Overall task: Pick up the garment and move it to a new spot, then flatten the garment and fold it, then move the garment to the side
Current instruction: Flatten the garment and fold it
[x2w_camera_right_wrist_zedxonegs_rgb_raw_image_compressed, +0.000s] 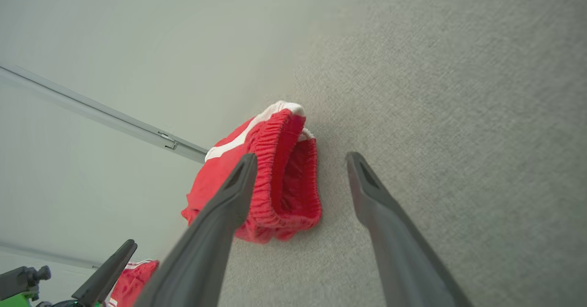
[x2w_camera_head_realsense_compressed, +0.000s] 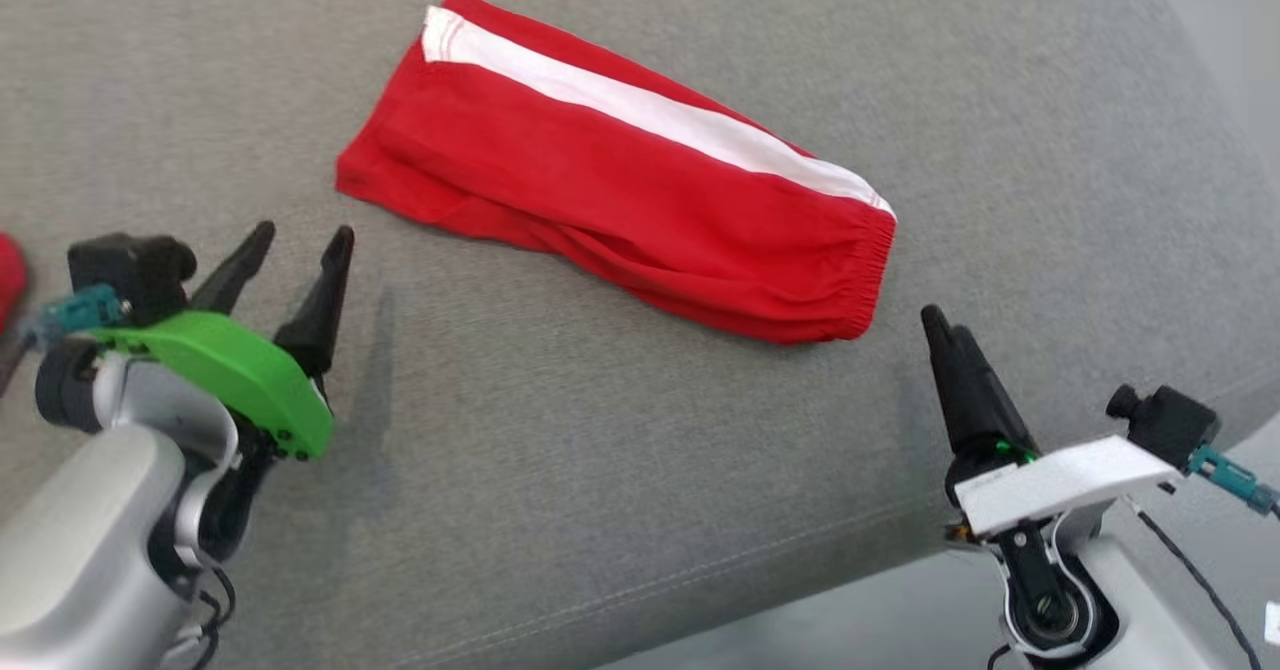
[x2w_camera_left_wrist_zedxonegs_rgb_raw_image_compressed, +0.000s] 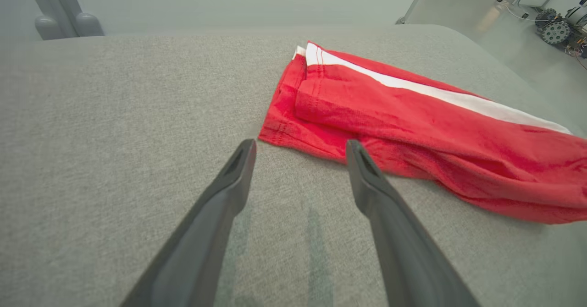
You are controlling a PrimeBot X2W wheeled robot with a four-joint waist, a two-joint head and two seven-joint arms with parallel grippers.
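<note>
While folded red shorts (x2w_camera_head_realsense_compressed: 620,180) lie on the grey cushion (x2w_camera_head_realsense_compressed: 600,470), the head view shows left gripper (x2w_camera_head_realsense_compressed: 304,233) and right gripper (x2w_camera_head_realsense_compressed: 945,322) spread, empty. Left wrist: pinching the hem (x2w_camera_left_wrist_zedxonegs_rgb_raw_image_compressed: 284,135) may lift one layer. Right wrist: the elastic waistband (x2w_camera_right_wrist_zedxonegs_rgb_raw_image_compressed: 279,178) may slip.

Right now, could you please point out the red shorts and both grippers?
red shorts (x2w_camera_head_realsense_compressed: 620,205): head view, middle of red fabric.
left gripper (x2w_camera_head_realsense_compressed: 304,233): head view, between its fingertips.
right gripper (x2w_camera_right_wrist_zedxonegs_rgb_raw_image_compressed: 300,157): right wrist view, between its fingertips.
</note>
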